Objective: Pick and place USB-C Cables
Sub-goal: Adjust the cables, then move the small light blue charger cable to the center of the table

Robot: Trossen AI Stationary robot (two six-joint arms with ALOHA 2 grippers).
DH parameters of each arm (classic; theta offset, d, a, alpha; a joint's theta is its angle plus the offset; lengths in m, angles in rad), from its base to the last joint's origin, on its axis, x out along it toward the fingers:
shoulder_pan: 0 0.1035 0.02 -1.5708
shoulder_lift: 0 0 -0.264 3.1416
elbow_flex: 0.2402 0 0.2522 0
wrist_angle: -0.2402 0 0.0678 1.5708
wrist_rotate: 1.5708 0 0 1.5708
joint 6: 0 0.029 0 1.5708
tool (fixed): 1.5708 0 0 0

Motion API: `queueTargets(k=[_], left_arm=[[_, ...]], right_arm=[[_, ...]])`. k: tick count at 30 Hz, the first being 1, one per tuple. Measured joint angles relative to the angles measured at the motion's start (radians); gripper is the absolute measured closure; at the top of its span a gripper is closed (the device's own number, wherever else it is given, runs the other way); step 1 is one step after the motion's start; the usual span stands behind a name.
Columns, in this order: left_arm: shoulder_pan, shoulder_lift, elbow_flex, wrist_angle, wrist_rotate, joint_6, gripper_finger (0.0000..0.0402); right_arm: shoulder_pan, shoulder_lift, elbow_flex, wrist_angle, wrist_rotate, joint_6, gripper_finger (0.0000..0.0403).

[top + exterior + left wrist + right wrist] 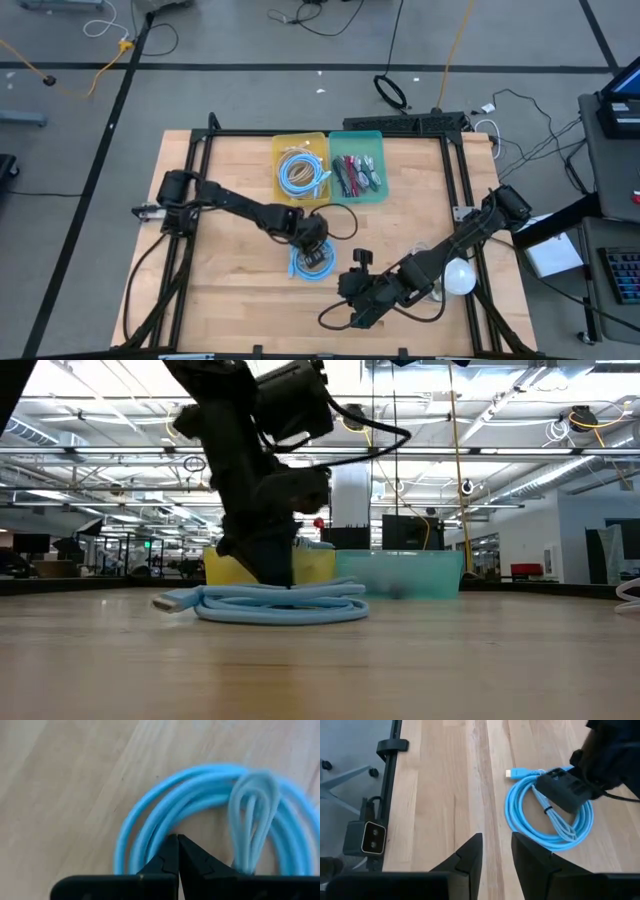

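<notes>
A light blue USB-C cable coil point(312, 263) lies flat on the wooden table, with its plug end point(512, 772) sticking out to one side. My left gripper point(313, 243) is shut and stands down on this coil; the low view point(270, 575) and the right wrist view point(560, 790) show it there too. My right gripper point(497, 845) is open and empty, above bare wood right of the coil near the table's front edge point(348, 297). More coiled cables lie in a yellow tray point(278, 150). Short black, maroon and light grey cables lie in a teal tray point(380, 192). My left gripper comes from above, pointing down, with its shut fingertips point(170, 851) meeting at the inner edge of the coil's ring point(150, 845). The strands pass under the fingers. No strand is caught between them. The coil lies flat on the table.
The yellow and teal trays stand side by side at the table's far middle. A round white bulb point(458, 277) on a clear-white cord lies at the near right, beside my right arm. A black frame runs around the table point(210, 135). Bare wood lies left of the coil.
</notes>
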Motion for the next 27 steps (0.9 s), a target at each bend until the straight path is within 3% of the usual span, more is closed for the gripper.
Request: queueTargets(k=[9, 15, 20, 27], left_arm=[[-0.117, -0.301, 0.0, -0.055, -0.121, -0.041, 0.0397], [-0.303, -0.406, 0.004, -0.192, -0.153, -0.133, 0.0394], [-0.488, -0.402, -0.009, -0.382, -0.295, -0.361, 0.0398], [-0.627, -0.4, -0.066, -0.344, -0.455, -0.704, 0.0399]], right_arm=[[-0.018, 0.0, 0.0, 0.007, 0.0, -0.003, 0.0309], [-0.04, 0.0, 0.0, 0.013, -0.005, -0.02, 0.0309], [-0.091, -0.002, -0.037, 0.057, -0.052, -0.07, 0.0309], [-0.216, 0.0, -0.266, 0.35, -0.243, -0.136, 0.03]])
